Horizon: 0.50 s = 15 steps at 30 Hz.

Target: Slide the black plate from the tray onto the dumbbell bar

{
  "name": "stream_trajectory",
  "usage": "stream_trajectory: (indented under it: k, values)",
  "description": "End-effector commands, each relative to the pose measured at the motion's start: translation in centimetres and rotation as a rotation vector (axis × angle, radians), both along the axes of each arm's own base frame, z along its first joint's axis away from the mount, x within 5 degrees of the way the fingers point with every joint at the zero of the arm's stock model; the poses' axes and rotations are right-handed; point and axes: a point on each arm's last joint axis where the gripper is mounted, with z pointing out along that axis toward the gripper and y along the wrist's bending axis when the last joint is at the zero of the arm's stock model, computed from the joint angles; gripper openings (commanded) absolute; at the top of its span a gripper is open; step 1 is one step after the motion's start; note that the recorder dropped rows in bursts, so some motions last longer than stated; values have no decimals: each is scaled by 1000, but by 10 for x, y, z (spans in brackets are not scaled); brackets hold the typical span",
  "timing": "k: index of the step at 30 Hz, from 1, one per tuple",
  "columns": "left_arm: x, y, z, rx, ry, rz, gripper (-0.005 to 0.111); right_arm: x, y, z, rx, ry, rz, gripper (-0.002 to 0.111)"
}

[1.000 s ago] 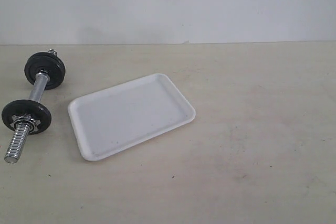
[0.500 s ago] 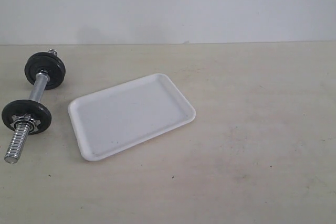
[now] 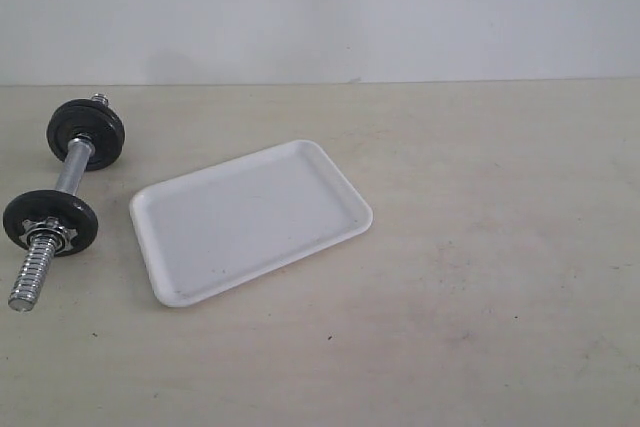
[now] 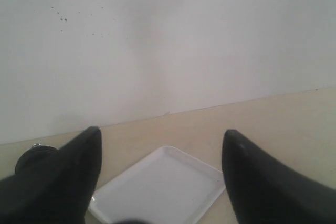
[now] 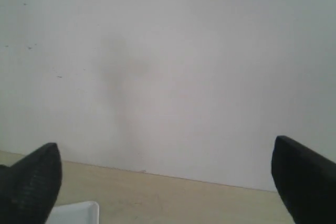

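Left tool [image 4: 161,130] and right tool [image 5: 165,141] open, empty; tray [image 3: 250,222] and dumbbell bar [image 3: 70,169] unmoved.

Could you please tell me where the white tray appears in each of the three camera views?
Exterior view: the white tray lies left of centre, just right of the dumbbell bar.
Left wrist view: it lies on the table, seen through the gap of the open left gripper.
Right wrist view: only one corner shows, beside a finger of the right gripper.
Shared landmark: the line where the table meets the white wall.
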Motion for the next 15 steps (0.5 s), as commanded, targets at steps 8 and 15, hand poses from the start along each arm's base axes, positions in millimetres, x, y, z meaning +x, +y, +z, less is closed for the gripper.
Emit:
stream_trajectory:
  k: [8,15]
  values:
    - [-1,-1,-2,-2,7,-8,61,59,75,-118,-63,-81,282,105]
    - [-1,-2,-4,10,25,-20,61,52,97,-147,-215,-277,485,105]
